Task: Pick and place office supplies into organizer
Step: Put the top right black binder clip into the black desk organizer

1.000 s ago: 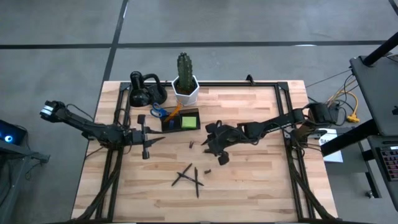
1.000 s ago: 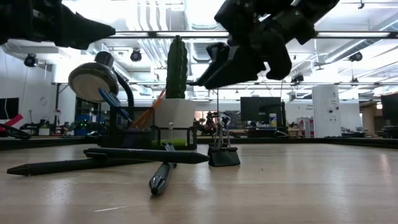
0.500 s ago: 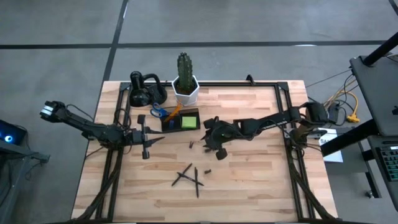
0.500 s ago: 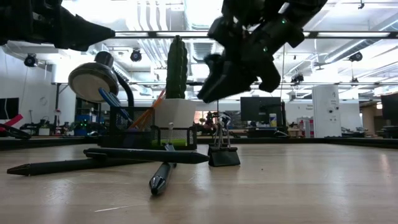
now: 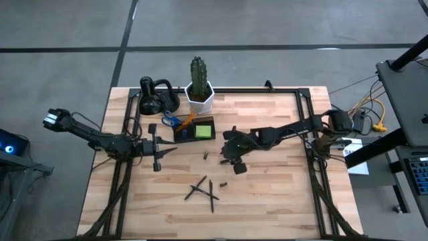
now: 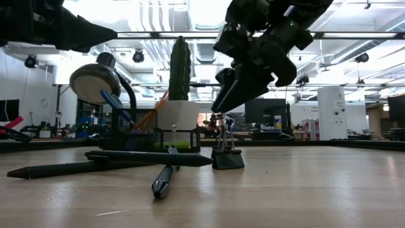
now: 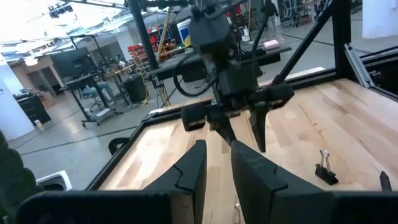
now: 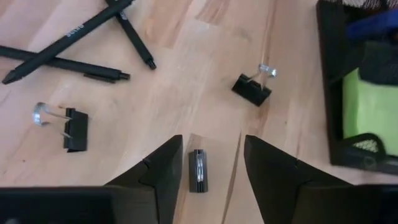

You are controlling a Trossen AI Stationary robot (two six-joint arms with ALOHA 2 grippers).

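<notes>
Black binder clip (image 8: 197,170) lies lengthwise between parted fingers of right gripper (image 8: 210,167), directly below; left gripper (image 5: 158,148) farther, slightly open.

The table (image 8: 186,81) is pale wood in glued strips, smooth with a soft shine. The pens (image 8: 68,46) look matt black plastic. The binder clips (image 8: 250,89) are black with shiny metal wire handles. The sticky-note pad (image 8: 372,109) is lime-green paper.

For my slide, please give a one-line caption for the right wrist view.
Open right gripper hovers over a small binder clip on the table, near the organizer.
</notes>
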